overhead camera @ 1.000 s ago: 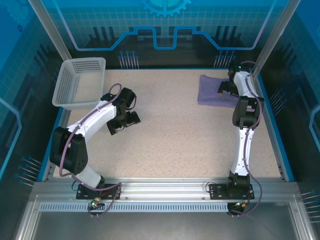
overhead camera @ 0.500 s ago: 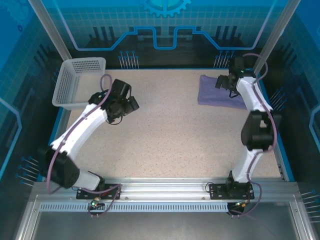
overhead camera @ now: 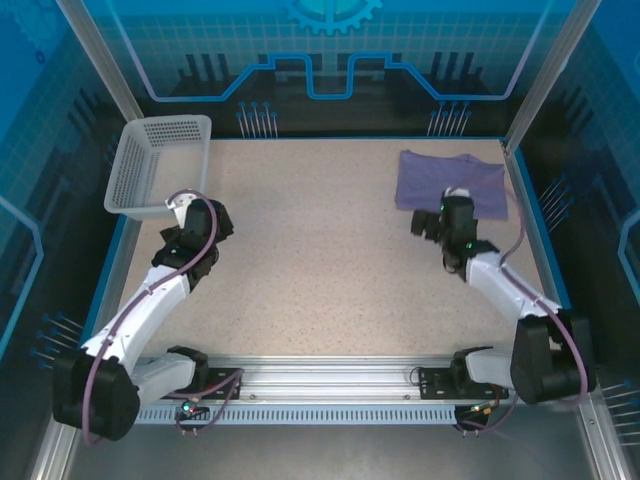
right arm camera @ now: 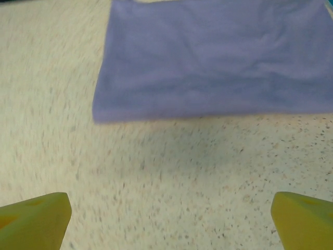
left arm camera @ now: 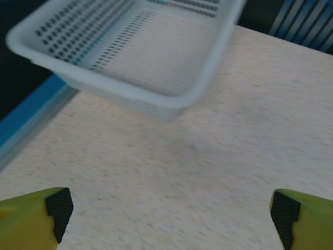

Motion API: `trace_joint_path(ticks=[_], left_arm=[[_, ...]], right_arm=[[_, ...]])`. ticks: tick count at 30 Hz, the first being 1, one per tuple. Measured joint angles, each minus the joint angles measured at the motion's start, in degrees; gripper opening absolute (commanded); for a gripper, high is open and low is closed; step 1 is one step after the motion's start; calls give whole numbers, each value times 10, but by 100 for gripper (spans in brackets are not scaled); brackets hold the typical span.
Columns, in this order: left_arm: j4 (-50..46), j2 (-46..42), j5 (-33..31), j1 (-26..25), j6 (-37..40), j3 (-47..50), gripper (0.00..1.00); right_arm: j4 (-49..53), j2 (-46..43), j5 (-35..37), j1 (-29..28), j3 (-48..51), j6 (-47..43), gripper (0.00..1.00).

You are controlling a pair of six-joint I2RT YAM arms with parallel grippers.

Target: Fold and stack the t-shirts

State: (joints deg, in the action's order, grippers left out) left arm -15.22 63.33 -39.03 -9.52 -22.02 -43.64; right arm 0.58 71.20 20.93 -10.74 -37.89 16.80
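No readable text, numbers or brand marks anywhere. Back panel (overhead camera: pixel 420 45) has a gear emblem (overhead camera: pixel 331 10) and circuit-style lines, graphic only, no letters. Shirt (overhead camera: pixel 432 176) shows a plain purple face; any print on it is possibly lost to blur in the right wrist view, can't tell

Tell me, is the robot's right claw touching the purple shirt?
Apart. In the right wrist view, the open right gripper has a strip of bare table between it and the near edge of the t-shirt.
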Motion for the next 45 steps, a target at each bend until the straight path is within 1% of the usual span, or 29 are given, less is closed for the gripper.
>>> trace_joint_path(ticks=[2,6,10,15,20,25,29,33,35,37,39,41,45], left_arm=[[33,18,3,32,30,10,99],[108,72,29,81,96,33,99],[170,111,61,98,133,57,99],[255,139,113,97,147,89,99],[328,153,137,94,150,138,99],[400,215,166,92,159,131,99],[433,244,181,74,178,125,99],[501,240,200,65,192,148,99],[554,236,212,66,196,183,99],[605,240,223,66,200,216,99],[642,248,235,66,207,241,99],[653,253,245,66,210,247,99],[654,254,280,81,209,230,99]], right_arm=[[-19,4,10,-16,22,-33,100],[-50,31,2,-8,33,-73,100],[-97,30,-28,4,80,-94,100],[-148,70,-66,27,78,-112,100],[-195,127,-89,40,47,-139,100],[-261,134,-134,75,54,-150,100],[-299,134,-154,75,76,-157,100],[-352,123,-140,72,117,-158,100],[-417,111,-131,70,168,-157,100],[-483,118,-123,70,212,-157,100],[-506,127,-120,70,236,-157,100],[-508,131,-116,69,231,-156,100],[-473,144,-104,69,161,-153,100]])
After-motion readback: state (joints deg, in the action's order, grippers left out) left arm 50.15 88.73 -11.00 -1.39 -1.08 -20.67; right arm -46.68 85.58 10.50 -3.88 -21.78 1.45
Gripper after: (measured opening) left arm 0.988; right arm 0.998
